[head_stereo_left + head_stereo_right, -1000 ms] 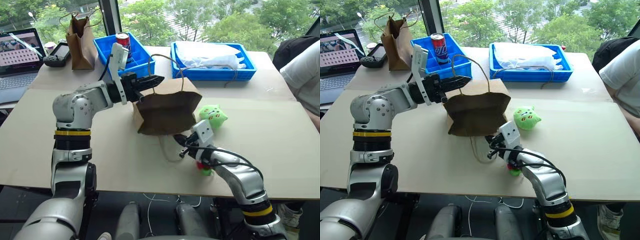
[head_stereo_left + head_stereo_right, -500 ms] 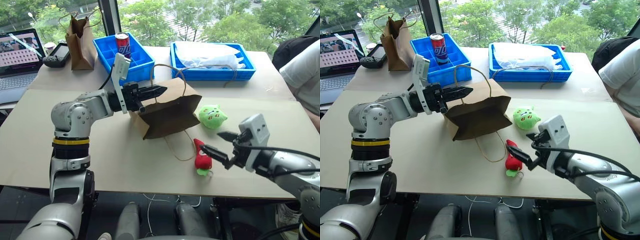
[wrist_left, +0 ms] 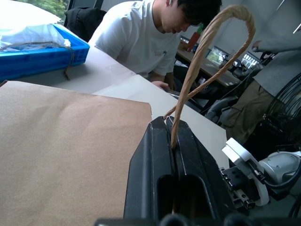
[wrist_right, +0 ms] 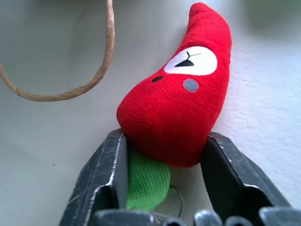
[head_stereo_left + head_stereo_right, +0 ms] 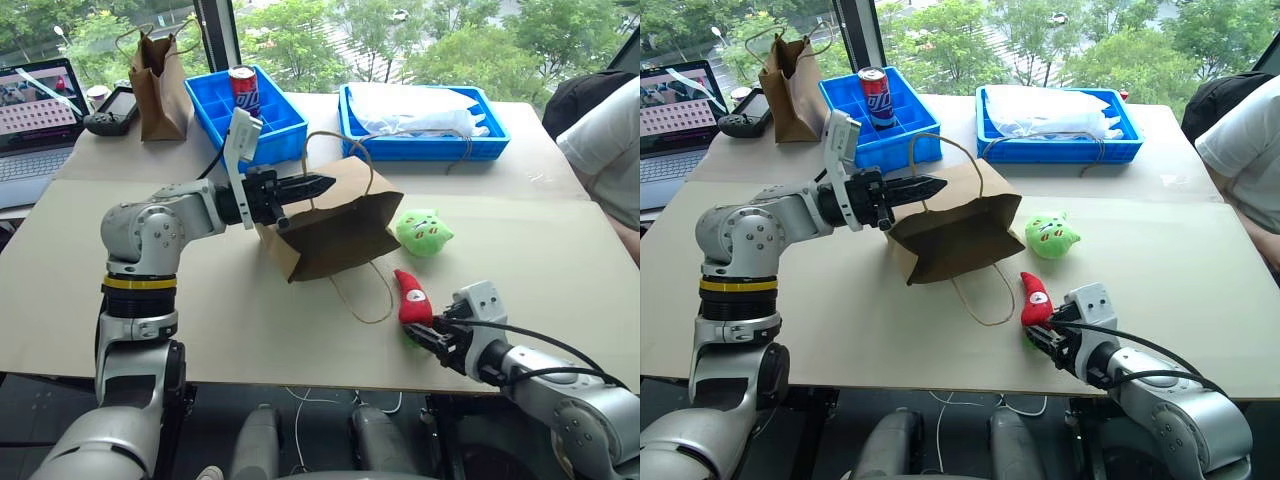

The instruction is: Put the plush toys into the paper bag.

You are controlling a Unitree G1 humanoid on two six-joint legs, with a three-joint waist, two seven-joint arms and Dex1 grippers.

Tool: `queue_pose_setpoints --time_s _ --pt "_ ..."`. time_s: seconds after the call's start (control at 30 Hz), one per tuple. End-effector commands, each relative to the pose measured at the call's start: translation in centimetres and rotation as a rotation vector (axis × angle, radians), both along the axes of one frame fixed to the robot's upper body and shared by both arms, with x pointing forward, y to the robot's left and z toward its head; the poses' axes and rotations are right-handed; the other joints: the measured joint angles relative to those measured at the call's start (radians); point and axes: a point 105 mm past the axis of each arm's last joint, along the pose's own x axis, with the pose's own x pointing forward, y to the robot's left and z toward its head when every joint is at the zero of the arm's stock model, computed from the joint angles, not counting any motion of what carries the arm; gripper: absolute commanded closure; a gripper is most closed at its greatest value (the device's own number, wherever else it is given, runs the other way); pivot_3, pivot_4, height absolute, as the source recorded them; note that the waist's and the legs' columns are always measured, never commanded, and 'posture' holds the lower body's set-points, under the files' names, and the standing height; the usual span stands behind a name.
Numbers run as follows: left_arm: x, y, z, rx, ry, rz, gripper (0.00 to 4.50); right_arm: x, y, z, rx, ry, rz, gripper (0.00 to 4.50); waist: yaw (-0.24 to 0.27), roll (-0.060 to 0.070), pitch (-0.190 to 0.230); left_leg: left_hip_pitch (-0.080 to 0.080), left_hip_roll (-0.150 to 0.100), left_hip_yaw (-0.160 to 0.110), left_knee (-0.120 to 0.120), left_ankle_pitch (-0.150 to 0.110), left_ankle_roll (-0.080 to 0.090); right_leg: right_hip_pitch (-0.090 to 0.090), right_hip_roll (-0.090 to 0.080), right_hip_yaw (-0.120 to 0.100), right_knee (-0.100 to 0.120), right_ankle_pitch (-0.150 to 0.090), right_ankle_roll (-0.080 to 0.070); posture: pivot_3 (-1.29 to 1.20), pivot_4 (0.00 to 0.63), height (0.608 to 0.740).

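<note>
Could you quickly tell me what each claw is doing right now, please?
Left claw: shut on the paper bag's handle.
Right claw: closing on the red chili toy.

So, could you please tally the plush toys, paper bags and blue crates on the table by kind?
Plush toys: 2, red chili and green one
Paper bags: 2, wide bag and narrow bag
Blue crates: 2, left and right
Total: 6

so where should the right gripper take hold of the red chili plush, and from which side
Grip the red chili plush across its fat lower body, just above the green stem, coming in from the stem end near the table's front edge. It lies flat on the table with its narrow tip pointing away, so the wide end probably fills the jaws best. The right gripper already straddles that end.
</note>
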Motion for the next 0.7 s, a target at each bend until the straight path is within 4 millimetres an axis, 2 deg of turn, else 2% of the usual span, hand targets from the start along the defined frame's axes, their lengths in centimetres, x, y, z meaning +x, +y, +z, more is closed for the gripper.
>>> queue_pose_setpoints --time_s 0.03,0.13,0.23,0.3,0.43,0.57,0.7 --pt "-0.3 0.0 1.1 -0.010 -0.053 -0.011 4.50 0.2 -2.3 3.1 -0.065 -0.111 -0.015 3.52 0.001 0.000 0.000 0.000 0.000 0.000 0.000 0.000 0.000 0.000 0.000 0.000 0.000 0.000 0.000 0.00 0.150 0.694" --pt "-0.2 0.0 1.1 -0.013 -0.053 -0.009 4.50 -0.1 -4.0 5.6 -0.163 -0.157 0.037 4.43 0.003 0.000 0.000 0.000 0.000 0.000 0.000 0.000 0.000 0.000 0.000 0.000 0.000 0.000 0.000 0.00 0.150 0.694" --pt "-0.2 -0.2 1.0 -0.015 -0.052 -0.009 4.50 -0.5 -3.5 8.0 -0.219 -0.203 0.164 4.43 0.000 0.000 0.000 0.000 0.000 0.000 0.000 0.000 0.000 0.001 0.000 0.000 -0.001 0.000 0.000 0.00 0.150 0.694" --pt "-0.1 -0.3 1.0 -0.016 -0.052 -0.010 4.50 -0.9 -2.2 9.1 -0.241 -0.220 0.281 4.43 -0.002 0.000 0.000 0.001 0.000 0.000 -0.001 0.000 0.000 0.001 0.000 0.000 -0.001 0.000 0.000 0.00 0.150 0.694" --pt "0.0 -0.3 1.0 -0.015 -0.057 -0.013 4.50 -1.5 2.7 10.2 -0.146 -0.231 0.534 4.43 -0.005 0.000 0.000 0.001 0.000 0.000 -0.001 0.000 0.000 0.001 0.000 0.000 -0.001 0.000 0.000 0.00 0.150 0.694" --pt "0.1 -0.4 0.9 -0.011 -0.064 -0.015 4.50 1.5 5.7 10.6 -0.055 -0.273 0.588 4.43 -0.003 -0.001 0.000 0.001 0.000 0.000 0.000 0.000 0.000 0.002 0.000 0.000 -0.001 0.000 0.000 0.00 0.150 0.694" --pt "0.0 -0.5 1.2 -0.016 -0.072 -0.019 4.50 3.1 8.7 10.3 -0.012 -0.259 0.681 4.43 0.000 -0.001 0.000 0.000 -0.001 0.000 0.000 0.000 0.000 0.000 -0.001 0.000 -0.001 0.000 0.000 0.00 0.150 0.694"
